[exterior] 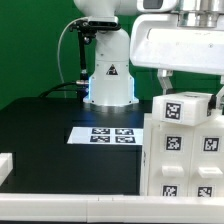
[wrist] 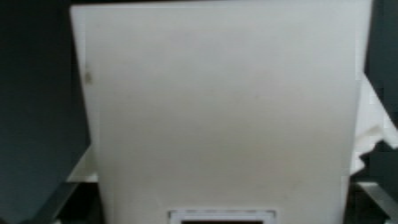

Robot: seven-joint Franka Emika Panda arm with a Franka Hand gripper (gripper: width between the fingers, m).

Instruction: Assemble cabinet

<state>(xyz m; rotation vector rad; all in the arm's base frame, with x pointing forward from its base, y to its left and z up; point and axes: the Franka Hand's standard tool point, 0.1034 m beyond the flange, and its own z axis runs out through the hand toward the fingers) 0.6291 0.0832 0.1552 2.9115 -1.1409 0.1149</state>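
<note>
The cabinet [exterior: 185,145] stands on the black worktop [exterior: 60,125] at the exterior view's right, directly under the gripper [exterior: 180,85]. It looks stiff, smooth, bulky; grip a thin wall edge. Jaws: cannot tell whether open

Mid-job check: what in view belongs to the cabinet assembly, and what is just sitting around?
Belongs to the job:
- cabinet, tagged white body at the exterior view's right
- tool, directly above the cabinet; cannot tell whether it is open

Just lying about:
- marker board, flat on the table
- white piece at the exterior view's left edge, cut off
</note>
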